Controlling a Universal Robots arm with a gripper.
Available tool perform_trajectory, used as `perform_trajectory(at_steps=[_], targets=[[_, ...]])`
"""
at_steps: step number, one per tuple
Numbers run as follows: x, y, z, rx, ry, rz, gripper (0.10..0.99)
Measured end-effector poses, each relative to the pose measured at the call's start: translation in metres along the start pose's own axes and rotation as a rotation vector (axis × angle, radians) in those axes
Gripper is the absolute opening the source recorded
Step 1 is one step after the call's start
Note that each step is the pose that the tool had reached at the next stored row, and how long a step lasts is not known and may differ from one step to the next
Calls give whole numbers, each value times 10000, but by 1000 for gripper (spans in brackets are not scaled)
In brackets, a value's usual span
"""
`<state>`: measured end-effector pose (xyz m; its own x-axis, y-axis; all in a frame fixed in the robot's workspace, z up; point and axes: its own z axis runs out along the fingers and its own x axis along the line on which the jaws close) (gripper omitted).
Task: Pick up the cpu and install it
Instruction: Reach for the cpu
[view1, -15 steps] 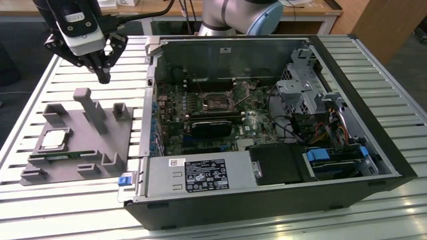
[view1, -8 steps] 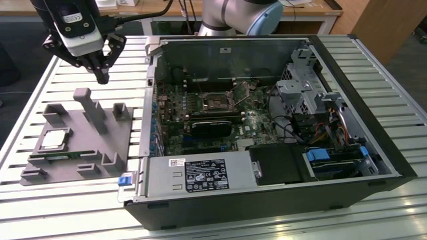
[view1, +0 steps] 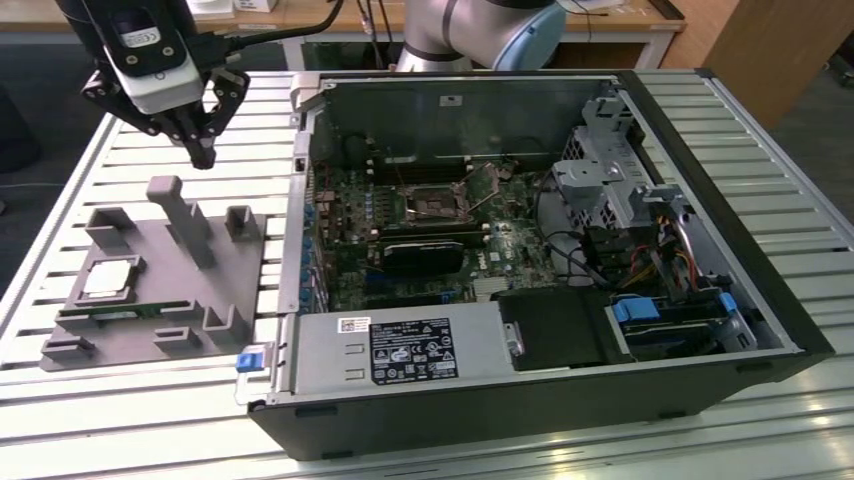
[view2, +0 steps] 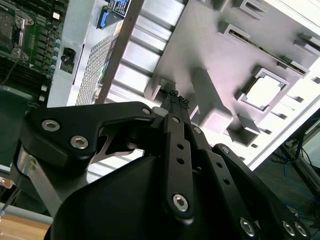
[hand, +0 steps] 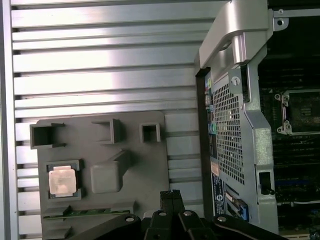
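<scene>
One empty gripper (view1: 200, 157), fingers pressed together, hangs above the grey tray (view1: 247, 275); cpu (view1: 110, 281) sits at its 7 o'clock. Coming down unspread would probably jab the chip's top.

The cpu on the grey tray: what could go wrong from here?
1. The gripper is shut above the grey tray; unless it opens, it may press on the cpu rather than grasp it.
2. The tall post stands near the path to the cpu; a low sweep could clip it.
3. The cpu sits in a walled recess with the memory stick alongside, so the grip may be shallow.
</scene>
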<state>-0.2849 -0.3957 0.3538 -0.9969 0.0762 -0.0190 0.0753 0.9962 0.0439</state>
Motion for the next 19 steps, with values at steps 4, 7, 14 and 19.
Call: perform_trajectory(at_steps=[4,7,14,19], targets=[[15,-1,6,0,1,0,114],[25,-2,10,0,1,0,114],[51,-5,18,0,3,0,114],[66,-6,24,0,4,0,114]])
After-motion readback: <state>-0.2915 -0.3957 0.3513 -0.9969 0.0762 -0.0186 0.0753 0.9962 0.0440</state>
